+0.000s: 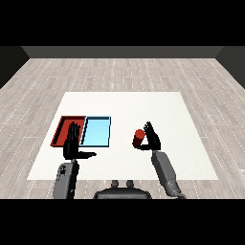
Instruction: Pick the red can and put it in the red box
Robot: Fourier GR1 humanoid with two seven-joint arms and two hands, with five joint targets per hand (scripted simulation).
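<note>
While the right hand (152, 138) is hovering over the right half of the surface (143, 105), its fingers are pointing up and standing just beside the can (139, 138), not curling round it. Whether they are touching the can is hard to tell. That can is sitting well apart from both trays. Over on the other side, the left hand (72, 143) is hanging released, fingers straight, thumb sticking out, overlapping the red tray (62, 125). Lying right beside it is the blue tray (98, 131).
</note>
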